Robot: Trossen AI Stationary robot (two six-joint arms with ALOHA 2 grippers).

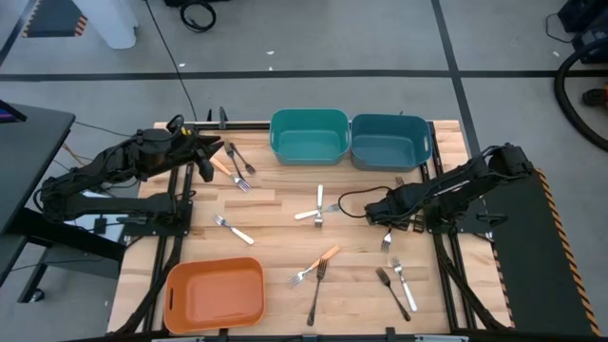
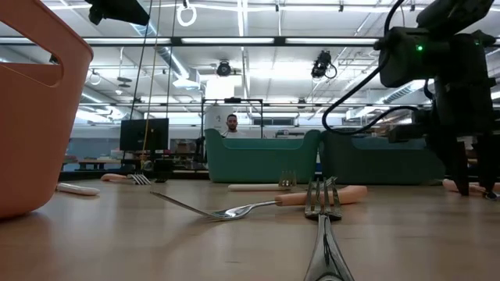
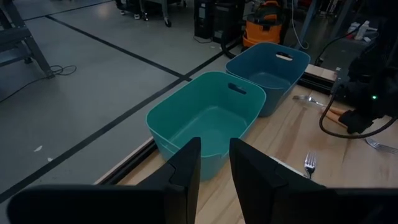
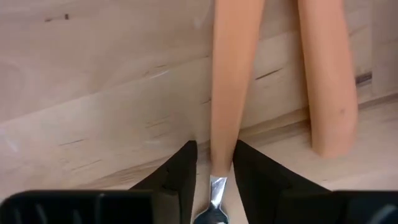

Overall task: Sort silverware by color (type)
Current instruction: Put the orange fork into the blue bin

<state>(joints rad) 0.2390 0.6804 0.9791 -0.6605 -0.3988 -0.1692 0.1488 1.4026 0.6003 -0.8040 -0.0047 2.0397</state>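
wood desk (image 1: 285,214): pale planks under both arms, silverware scattered over it.
right claw (image 1: 372,211): low at about 3 o'clock of the desk centre; its fingers (image 4: 180,171) are nearly closed around the orange-handled fork (image 4: 227,93), one on each side where handle meets metal neck. a second orange handle (image 4: 326,74) lies just beside it.
left claw (image 1: 211,152): up at 10 o'clock, above the desk edge, fingers (image 3: 186,168) a narrow gap apart with nothing between them.
white-handled forks (image 1: 318,211): crossed at the centre; another (image 1: 233,231) at 9 o'clock.
dark fork (image 1: 316,290): at 6 o'clock, beside an orange-handled one (image 1: 315,264).
teal bin (image 1: 308,137): 12 o'clock, touching the blue bin (image 1: 389,141).
orange bin (image 1: 215,294): 7 o'clock corner.
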